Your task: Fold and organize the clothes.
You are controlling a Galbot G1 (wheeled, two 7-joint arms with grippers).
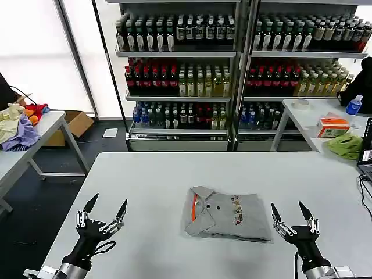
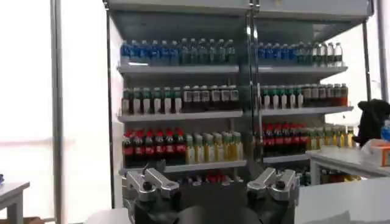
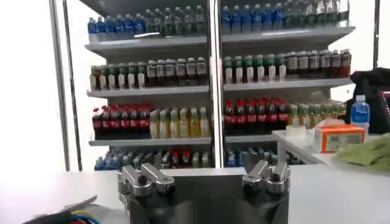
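A grey polo shirt (image 1: 226, 214), folded into a compact rectangle, lies in the middle of the white table (image 1: 157, 174). Its orange collar lining and small buttons face left, and the colourful chest print shows near its right side. My left gripper (image 1: 106, 209) stands open at the table's near left, fingers pointing away from me, well apart from the shirt. My right gripper (image 1: 289, 210) stands open at the near right, just past the shirt's right edge, holding nothing. Both wrist views look out level at the drink shelves, with the left gripper (image 2: 210, 182) and right gripper (image 3: 204, 176) spread wide.
Shelves of bottles (image 1: 232, 70) fill the back. A side table at left carries a heap of yellow, purple and red garments (image 1: 20, 123). At right, another table holds a lime-green cloth (image 1: 346, 145), an orange box (image 1: 332, 125) and a blue bottle (image 1: 353, 104). A laptop edge (image 1: 367, 145) sits far right.
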